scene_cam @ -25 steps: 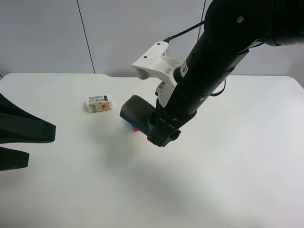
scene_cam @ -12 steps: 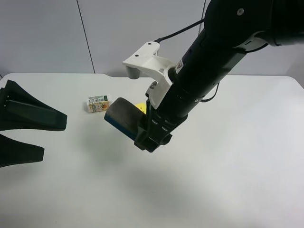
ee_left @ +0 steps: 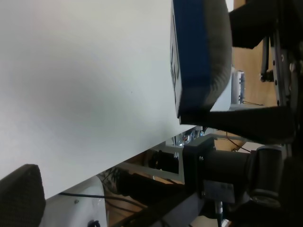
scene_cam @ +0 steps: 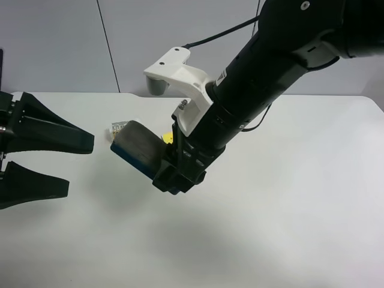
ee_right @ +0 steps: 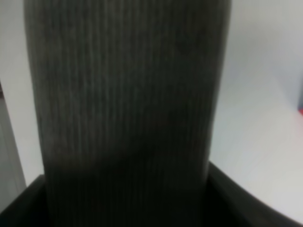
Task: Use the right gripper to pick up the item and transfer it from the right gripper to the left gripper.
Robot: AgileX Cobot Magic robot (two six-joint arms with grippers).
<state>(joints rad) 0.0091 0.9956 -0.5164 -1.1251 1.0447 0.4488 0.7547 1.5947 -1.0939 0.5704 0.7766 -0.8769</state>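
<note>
The eraser, dark grey felt top over a blue base, is held tilted above the table in my right gripper, which is shut on its near end. This is the thick black arm with the white bracket. In the right wrist view the felt fills the frame. My left gripper is at the exterior high view's left, with its jaws spread wide and empty, a short gap from the eraser's free end. The left wrist view shows the eraser's blue base ahead, with the right gripper's fingers clamped on it.
The white labelled packet lies on the white table, mostly hidden behind the eraser. A yellow corner of the puzzle cube shows beside the right arm. A grey wall stands behind the table.
My right gripper has carried the eraser up and toward the exterior high view's left. My left gripper has moved in from the left edge toward the eraser.
</note>
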